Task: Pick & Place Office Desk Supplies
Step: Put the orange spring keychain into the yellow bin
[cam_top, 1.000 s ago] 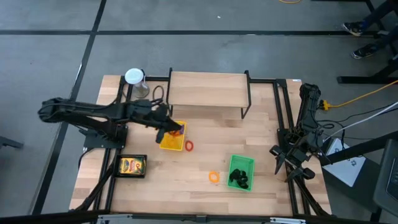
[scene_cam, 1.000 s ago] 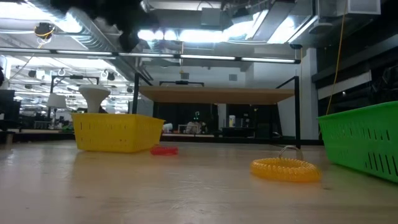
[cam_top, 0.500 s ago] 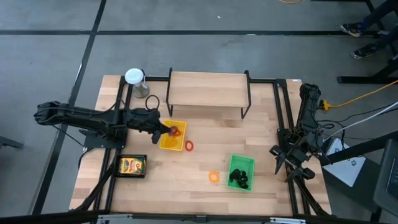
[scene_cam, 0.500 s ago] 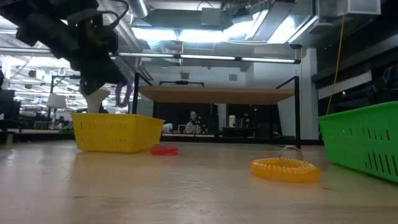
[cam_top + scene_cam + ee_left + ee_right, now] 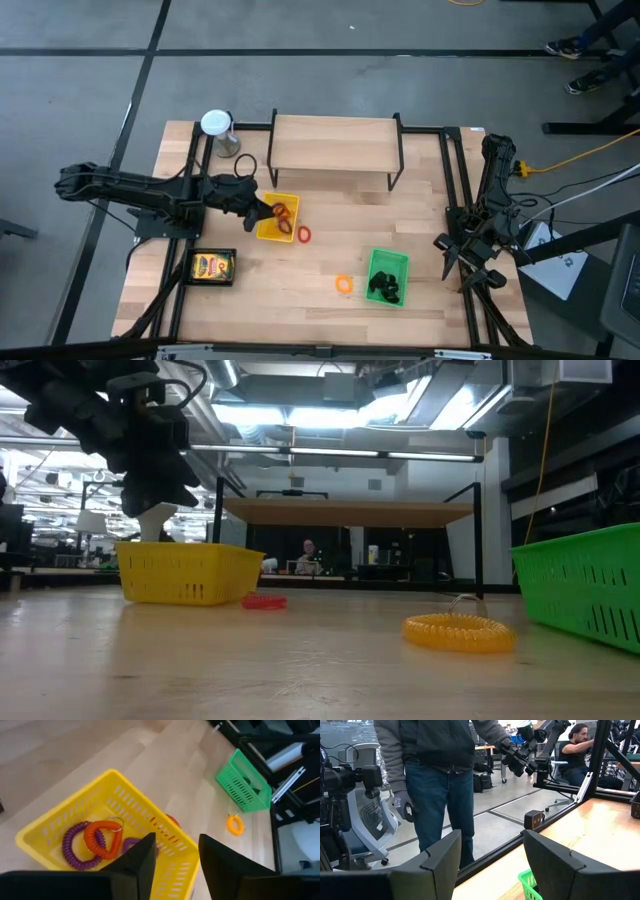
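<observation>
My left gripper [image 5: 177, 842] hangs open above the yellow tray [image 5: 262, 230], nothing between its fingers; it also shows in the low view [image 5: 160, 495]. In the tray lie a purple ring [image 5: 75, 852], an orange ring [image 5: 102, 837] across it, and another purple ring [image 5: 131, 842] half hidden behind a finger. A red ring [image 5: 304, 234] lies flat on the table beside the tray. An orange ring [image 5: 344, 284] lies flat near the green tray [image 5: 399, 262], which holds black clips [image 5: 383, 288]. My right gripper [image 5: 492, 837] waits open at the table's right edge.
A black tray with a yellow box [image 5: 212, 267] sits near the front left. A wooden shelf on black legs [image 5: 335, 145] stands at the back middle, and a grey cylinder with a white top [image 5: 215, 124] at the back left. A person [image 5: 435, 775] stands beyond the table.
My left gripper has come down over the yellow tray and rolled a little. Half a second ago a purple ring hung from it; it has let go, and the ring has fallen into the tray.
</observation>
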### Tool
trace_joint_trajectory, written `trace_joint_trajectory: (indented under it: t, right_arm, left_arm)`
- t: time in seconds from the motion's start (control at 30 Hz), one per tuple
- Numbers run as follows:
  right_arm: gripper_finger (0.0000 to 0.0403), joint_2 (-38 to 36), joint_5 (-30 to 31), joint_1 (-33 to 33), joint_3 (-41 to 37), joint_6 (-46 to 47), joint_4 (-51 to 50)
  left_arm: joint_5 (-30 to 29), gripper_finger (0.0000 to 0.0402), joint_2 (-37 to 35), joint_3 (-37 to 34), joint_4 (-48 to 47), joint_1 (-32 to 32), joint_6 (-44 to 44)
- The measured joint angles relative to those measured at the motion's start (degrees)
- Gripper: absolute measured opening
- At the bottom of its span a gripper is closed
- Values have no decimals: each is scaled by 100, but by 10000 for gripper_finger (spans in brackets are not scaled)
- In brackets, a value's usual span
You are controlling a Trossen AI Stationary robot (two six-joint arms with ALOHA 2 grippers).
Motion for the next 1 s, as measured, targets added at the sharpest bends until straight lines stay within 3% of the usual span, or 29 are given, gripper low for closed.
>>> trace_joint_trajectory:
  t: [0.2, 0.27, 0.47, 0.67, 1.0]
  right_arm:
    - [219, 0, 0, 0, 0, 0, 0]
    - [219, 0, 0, 0, 0, -2, 0]
    - [219, 0, 0, 0, 0, -2, -1]
    - [219, 0, 0, 0, 0, -2, -2]
    - [219, 0, 0, 0, 0, 0, -2]
  left_arm:
    - [291, 152, 25, 29, 1090, -36, -198]
    - [296, 150, 96, 232, 1052, -114, -136]
    - [140, 146, 807, 1437, -340, -496, 795]
    - [-287, 146, 2259, 2838, -2123, -802, 2136]
    - [-402, 146, 4564, 4578, -3292, -1081, 3517]
